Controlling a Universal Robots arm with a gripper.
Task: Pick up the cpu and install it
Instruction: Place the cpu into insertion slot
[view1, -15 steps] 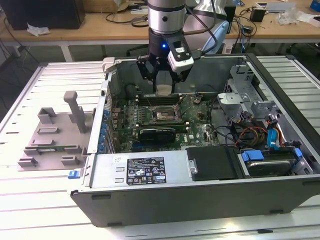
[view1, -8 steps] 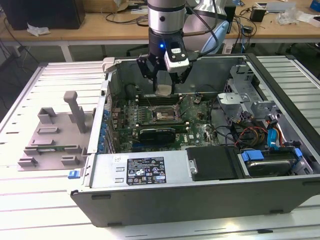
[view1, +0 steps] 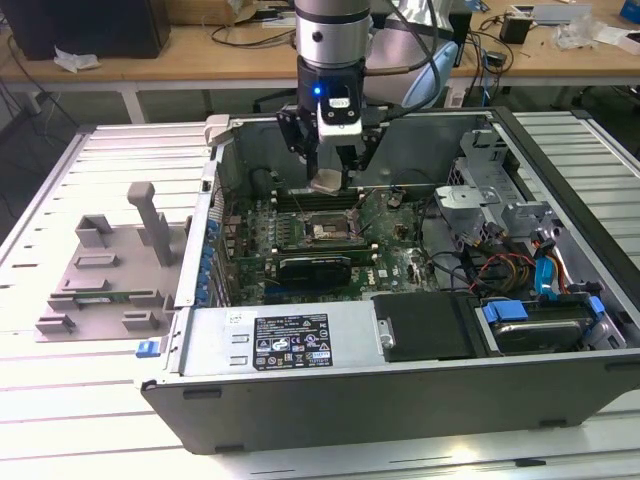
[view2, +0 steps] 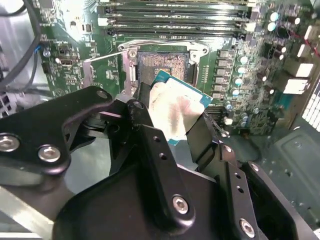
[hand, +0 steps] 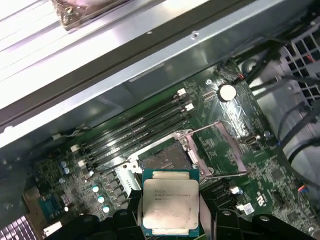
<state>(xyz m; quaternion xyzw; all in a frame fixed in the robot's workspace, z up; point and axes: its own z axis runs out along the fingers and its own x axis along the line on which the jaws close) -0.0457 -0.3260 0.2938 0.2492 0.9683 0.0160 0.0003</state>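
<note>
One arm works this scene, and in the exterior view you can see its gripper (view1: 328, 178) lowered into the open computer case (view1: 300, 400), clamped on the cpu (view1: 326, 183). The chip hangs in the air above the green motherboard (view1: 395, 235), just behind the empty socket (view1: 325, 230) and not touching it. A grey plastic tray (view1: 110, 265) lies on the slatted table (view1: 60, 420) at the exterior view's left, right beside the case.

In the second wrist view, the black fingers (view2: 200, 135) press on opposite edges of the cpu (view2: 175, 112), which is tilted, its dull silver top smeared with pale residue. Beyond it you can see the socket (view2: 162, 65) bare, with the memory slots (view2: 175, 20) further on.

In the first wrist view, the cpu (hand: 170, 202) sits between the fingertips with its metal top facing the camera. The socket (hand: 167, 160) lies just past it, its metal retention frame (hand: 225, 150) swung open to one side, and a round coin cell (hand: 227, 91) sits further off on the board
</note>
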